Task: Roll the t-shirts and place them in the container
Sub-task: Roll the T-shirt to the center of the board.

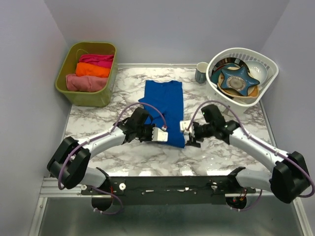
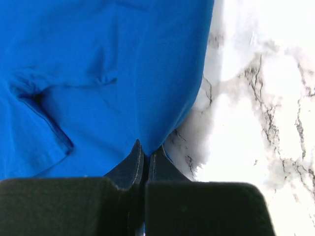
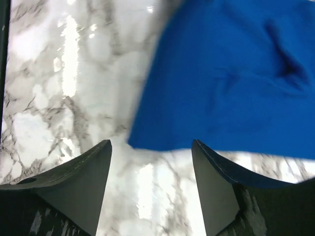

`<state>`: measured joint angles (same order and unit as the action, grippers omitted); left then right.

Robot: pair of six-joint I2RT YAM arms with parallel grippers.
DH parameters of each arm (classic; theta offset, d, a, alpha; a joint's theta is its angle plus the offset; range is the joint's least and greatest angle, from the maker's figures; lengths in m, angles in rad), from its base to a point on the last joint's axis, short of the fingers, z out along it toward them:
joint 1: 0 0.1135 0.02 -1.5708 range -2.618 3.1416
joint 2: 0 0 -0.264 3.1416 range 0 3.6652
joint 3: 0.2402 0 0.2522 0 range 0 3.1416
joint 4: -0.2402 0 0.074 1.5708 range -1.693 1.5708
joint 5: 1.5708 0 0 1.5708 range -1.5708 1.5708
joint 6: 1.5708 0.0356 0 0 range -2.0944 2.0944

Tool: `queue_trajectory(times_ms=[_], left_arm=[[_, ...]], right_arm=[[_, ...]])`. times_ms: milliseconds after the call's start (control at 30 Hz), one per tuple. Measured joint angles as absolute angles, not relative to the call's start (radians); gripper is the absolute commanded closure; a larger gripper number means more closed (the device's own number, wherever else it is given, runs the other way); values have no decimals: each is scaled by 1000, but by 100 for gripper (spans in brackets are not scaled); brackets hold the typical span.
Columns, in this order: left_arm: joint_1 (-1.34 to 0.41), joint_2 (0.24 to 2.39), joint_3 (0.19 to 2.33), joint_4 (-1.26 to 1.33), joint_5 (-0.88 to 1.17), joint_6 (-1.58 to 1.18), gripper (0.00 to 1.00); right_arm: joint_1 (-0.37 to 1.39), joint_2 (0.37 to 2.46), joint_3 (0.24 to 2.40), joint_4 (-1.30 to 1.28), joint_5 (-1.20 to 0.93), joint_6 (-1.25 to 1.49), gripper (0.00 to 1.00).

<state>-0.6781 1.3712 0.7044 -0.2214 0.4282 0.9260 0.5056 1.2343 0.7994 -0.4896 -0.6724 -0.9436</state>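
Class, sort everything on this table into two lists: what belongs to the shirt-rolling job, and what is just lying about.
Job: blue t-shirt, pinched by the left gripper; open right gripper at its hem; pink roll, orange roll, magenta roll in the green bin.
Lying about: white basket of dishes; mug beside it.

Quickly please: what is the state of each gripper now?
Left gripper: closed, pinching the hem of the blue t-shirt.
Right gripper: open, holding nothing, at the shirt's edge.
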Motion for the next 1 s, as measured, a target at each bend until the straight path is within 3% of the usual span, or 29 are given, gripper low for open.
queue_trajectory(times_ms=[100,200,700,833,1000], left_arm=[[-655,1389,765,-297,495,927,100],[-654,1397,788,-346,540,926,100],[-609,1414,794,-441,617,888,100],[-578,1414,794,-464,627,885,100],[-531,1417,794,-497,634,878,100]], right_arm=[[646,1164,629,-337,-609,-947,26],[723,1189,597,-255,-549,-921,6],[805,1327,632,-89,-405,-844,9],[826,1368,644,-93,-385,-838,17],[830,1438,704,-111,-360,-829,20]])
